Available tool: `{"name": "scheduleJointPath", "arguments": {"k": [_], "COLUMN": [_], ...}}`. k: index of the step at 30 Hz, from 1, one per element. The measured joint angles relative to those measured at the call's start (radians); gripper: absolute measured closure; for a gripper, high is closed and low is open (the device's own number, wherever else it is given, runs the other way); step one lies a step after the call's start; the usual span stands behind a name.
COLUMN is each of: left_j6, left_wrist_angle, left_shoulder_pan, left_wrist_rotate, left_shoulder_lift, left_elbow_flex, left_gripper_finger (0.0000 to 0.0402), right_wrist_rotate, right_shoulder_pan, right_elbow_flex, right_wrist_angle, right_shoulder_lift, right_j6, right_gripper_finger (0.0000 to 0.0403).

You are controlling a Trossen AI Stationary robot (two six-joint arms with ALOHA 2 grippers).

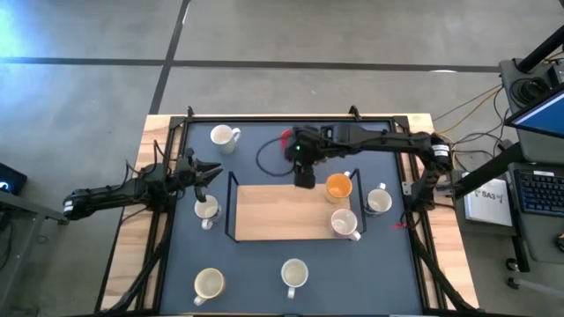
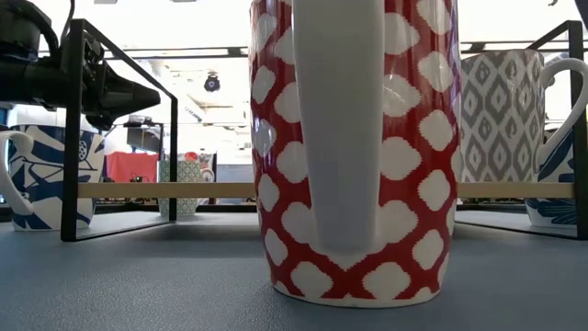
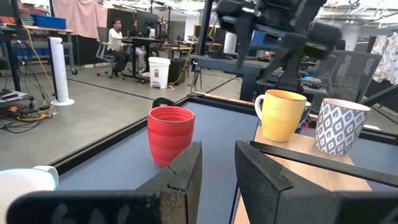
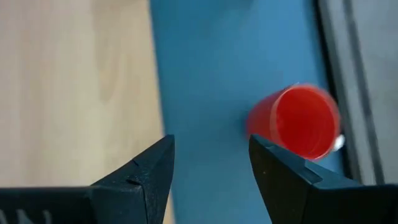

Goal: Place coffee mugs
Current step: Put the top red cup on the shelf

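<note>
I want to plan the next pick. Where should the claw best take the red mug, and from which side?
Probably from above, across the rim of the red mug. It stands upright on the blue mat, mouth open upward, with free space around it. The right claw hovers open beside it.

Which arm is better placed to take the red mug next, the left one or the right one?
The right, probably. Its gripper hangs open over the mat just beside the red mug, near the wooden shelf. The left gripper waits at the table's left side, with open mat between it and that mug.
</note>
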Motion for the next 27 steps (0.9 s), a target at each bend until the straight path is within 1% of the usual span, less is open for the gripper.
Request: {"name": "scheduleJointPath", "arguments": {"k": [5, 9, 12, 17, 27], "left_j6": [0.000, 0.000, 0.000, 0.000, 0.000], "left_wrist_angle": [0.000, 0.000, 0.000, 0.000, 0.000], "left_shoulder_pan": [0.000, 0.000, 0.000, 0.000, 0.000], "left_wrist_rotate": [0.000, 0.000, 0.000, 0.000, 0.000], "left_shoulder_lift": [0.000, 0.000, 0.000, 0.000, 0.000], "left_elbow_flex": [0.000, 0.000, 0.000, 0.000, 0.000], "left_gripper_finger": [0.0323, 0.0323, 0.0323, 0.0323, 0.0323], "right_wrist_rotate": [-0.012, -0.072, -0.080, -0.068, -0.058], "right_shoulder_pan": [-0.077, -0.121, -0.124, -0.139, -0.201], "right_elbow_flex": [-0.064, -0.122, -0.153, -0.155, -0.144], "right_wrist_angle": [0.120, 0.130, 0.115, 0.172, 0.196], "right_shoulder_lift": [0.000, 0.000, 0.000, 0.013, 0.153], "right_j6": [-0.007, -0.007, 0.027, -0.111, -0.189], "right_gripper_finger": [0.0208, 0.0209, 0.0209, 0.0209, 0.0209]}}
